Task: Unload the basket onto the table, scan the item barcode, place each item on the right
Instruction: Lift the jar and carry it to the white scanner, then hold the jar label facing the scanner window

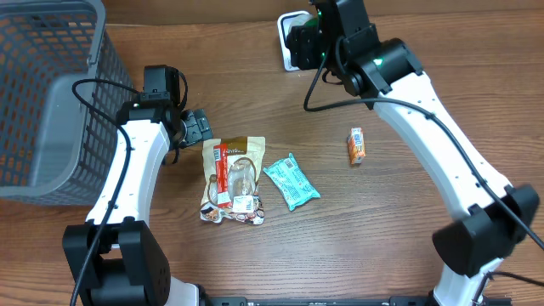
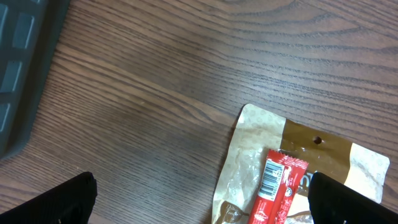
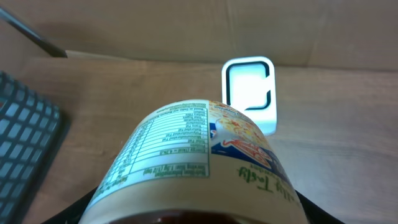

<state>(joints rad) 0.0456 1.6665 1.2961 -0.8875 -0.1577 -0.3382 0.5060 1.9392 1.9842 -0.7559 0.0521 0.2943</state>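
Starting at your left, the grey basket (image 1: 34, 127) stands at the table's edge and plays no part in this step. Just right of it, the left gripper (image 1: 202, 127) hangs with its jaws spread wide and nothing between them, low over the upper edge of a brown snack bag (image 1: 234, 183). A red bar (image 2: 273, 186) lies on that bag, its barcode facing up. A teal packet (image 1: 291, 181) lies beside the bag.

Further right, at the far edge of the table (image 1: 212, 51), you find the work in hand. The right gripper (image 1: 308, 41) is closed about halfway round a cream-coloured tub (image 3: 193, 162) and holds it up in front of the white scanner (image 3: 249, 93). You are, by my reading, at the presenting step: the item is lifted and aimed, and the scan itself looks not yet settled.

Look at the tub from the right wrist view. It is a round container lying on its side in the grip. The nutrition panel faces up toward the camera, with a coloured picture and green lettering beside it. No barcode shows on the side you can see, so I cannot tell where it sits.

Your next move likely calls for turning the tub about its long axis until the code faces the scanner's dark window. Keep it near and square to the window. Its curved wall could slip as it turns, so keep the grip firm.

Farthest right, a small orange pack (image 1: 357, 145) lies alone.
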